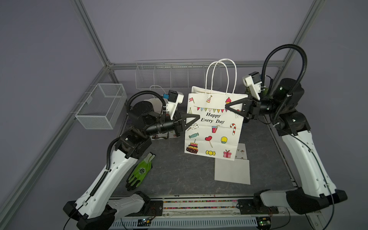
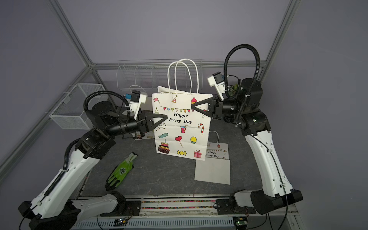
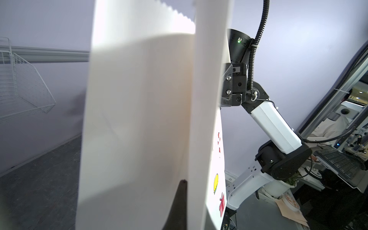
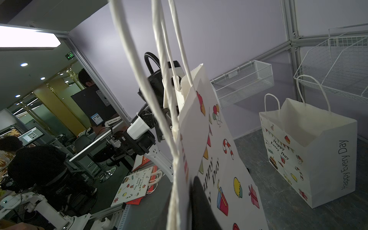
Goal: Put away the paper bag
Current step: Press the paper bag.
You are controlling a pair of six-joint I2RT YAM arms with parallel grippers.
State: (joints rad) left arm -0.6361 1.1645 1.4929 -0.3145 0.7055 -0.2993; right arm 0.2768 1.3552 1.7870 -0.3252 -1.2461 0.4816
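At the left gripper (image 1: 196,117) your jaws are pinched on one side edge of the paper bag (image 1: 214,131); the right gripper (image 1: 227,108) is clamped on the opposite edge, slightly higher. That puts the bag upright between them, handles up; whether its base clears the bench (image 1: 179,175) is hard to tell. Move both arms together and level, or the paper will likely twist or tear. Beyond both grippers, behind the bag, stands the wire rack (image 1: 171,75), probably your destination. Below the right gripper lies a flat bag (image 1: 232,169); steer clear of it
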